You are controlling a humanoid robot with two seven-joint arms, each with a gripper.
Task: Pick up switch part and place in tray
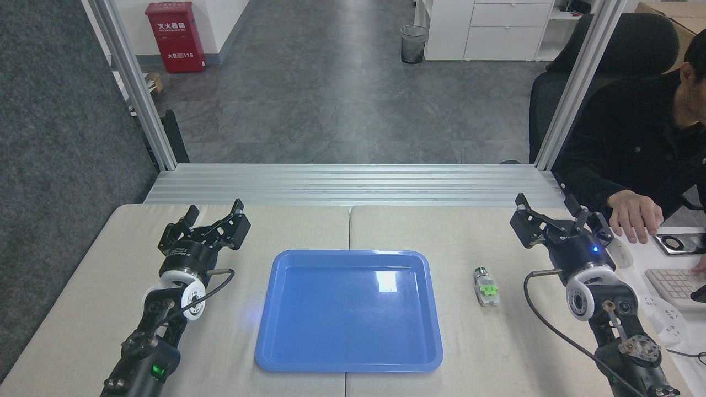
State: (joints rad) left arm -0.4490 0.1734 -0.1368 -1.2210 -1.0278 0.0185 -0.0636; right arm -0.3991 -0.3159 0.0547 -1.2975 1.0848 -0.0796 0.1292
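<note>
Nothing is done yet — the switch part (486, 286) lies on the table (496, 342) just right of the empty tray (348, 311), between it and the right gripper (549, 211), which, like the left gripper (214, 214), stands open and holds nothing.

Red cabinet (176, 36) with white characters, apparently "灭火器箱", and "119" below
</note>
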